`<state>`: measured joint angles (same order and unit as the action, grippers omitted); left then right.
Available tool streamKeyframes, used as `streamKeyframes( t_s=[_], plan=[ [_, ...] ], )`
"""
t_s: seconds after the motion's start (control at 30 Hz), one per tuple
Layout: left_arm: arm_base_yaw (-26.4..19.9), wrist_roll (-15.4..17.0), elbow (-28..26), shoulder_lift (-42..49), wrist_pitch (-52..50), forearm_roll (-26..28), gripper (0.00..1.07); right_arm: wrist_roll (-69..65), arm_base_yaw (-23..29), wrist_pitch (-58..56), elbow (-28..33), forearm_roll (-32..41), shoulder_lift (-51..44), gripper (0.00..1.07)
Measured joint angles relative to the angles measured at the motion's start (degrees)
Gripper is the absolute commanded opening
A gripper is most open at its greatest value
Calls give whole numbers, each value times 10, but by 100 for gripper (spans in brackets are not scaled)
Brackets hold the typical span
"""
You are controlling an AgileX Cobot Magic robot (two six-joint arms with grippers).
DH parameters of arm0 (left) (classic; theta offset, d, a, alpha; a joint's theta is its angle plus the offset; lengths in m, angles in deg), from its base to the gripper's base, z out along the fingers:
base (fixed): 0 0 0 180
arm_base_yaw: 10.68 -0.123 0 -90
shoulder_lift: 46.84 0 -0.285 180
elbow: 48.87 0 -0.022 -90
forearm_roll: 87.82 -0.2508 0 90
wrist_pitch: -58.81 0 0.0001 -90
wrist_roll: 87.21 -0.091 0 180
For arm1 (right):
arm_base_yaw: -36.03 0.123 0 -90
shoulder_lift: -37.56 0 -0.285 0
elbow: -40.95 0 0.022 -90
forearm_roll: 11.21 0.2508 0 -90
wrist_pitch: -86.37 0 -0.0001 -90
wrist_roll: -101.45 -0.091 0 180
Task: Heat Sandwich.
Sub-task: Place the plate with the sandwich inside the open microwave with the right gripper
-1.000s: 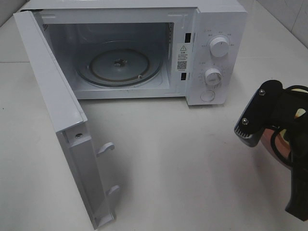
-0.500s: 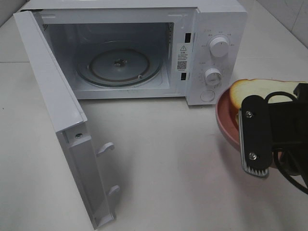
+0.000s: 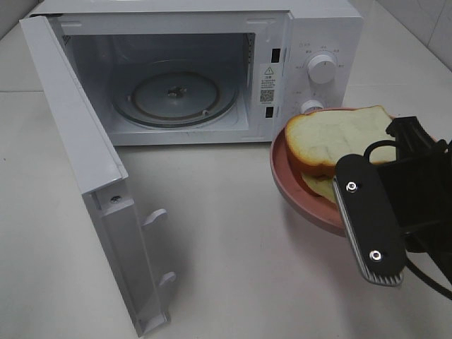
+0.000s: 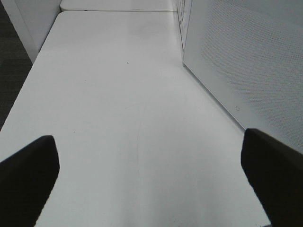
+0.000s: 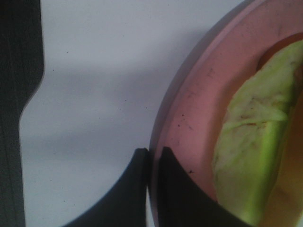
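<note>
The sandwich (image 3: 339, 138), white bread over green lettuce (image 5: 251, 142), lies on a round pink plate (image 3: 289, 176). My right gripper (image 5: 152, 161) is shut on the plate's rim (image 5: 199, 94) and holds it above the table, just in front of the microwave's (image 3: 321, 42) control panel. In the exterior view the black wrist body (image 3: 381, 212) hides the fingertips. The microwave's door (image 3: 78, 148) stands wide open, showing the bare glass turntable (image 3: 176, 95). My left gripper (image 4: 150, 165) is open over bare table, out of the exterior view, with nothing between its fingers (image 4: 28, 165).
The open door juts toward the table's front on the left. Two white knobs (image 3: 322, 68) sit on the control panel behind the plate. A white dotted panel (image 4: 246, 56) stands beside my left gripper. White tabletop (image 3: 233, 240) lies between door and plate.
My right gripper has carried the plate with the sandwich leftward from the right edge toward the microwave's front. The left gripper's state is unchanged.
</note>
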<state>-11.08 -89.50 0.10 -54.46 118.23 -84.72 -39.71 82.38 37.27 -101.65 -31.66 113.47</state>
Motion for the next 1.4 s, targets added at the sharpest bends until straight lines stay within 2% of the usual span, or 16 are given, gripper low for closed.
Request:
streamKeyframes(
  t_s=[0.23, 0.47, 0.53, 0.67, 1.07, 1.4],
  plan=[
    [0, 0, 0, 0, 0, 0, 104, 136, -6, 22, 0, 31, 0, 0],
    [0, 0, 0, 0, 0, 0, 104, 277, -61, 28, 0, 87, 0, 0],
    [0, 0, 0, 0, 0, 0, 104, 363, -88, 28, 0, 127, 0, 0],
    [0, 0, 0, 0, 0, 0, 104, 423, -111, 44, 0, 158, 0, 0],
    [0, 0, 0, 0, 0, 0, 104, 459, -115, 68, -9, 181, 29, 0],
    [0, 0, 0, 0, 0, 0, 104, 497, -87, 101, -92, 213, 125, 0]
  ],
)
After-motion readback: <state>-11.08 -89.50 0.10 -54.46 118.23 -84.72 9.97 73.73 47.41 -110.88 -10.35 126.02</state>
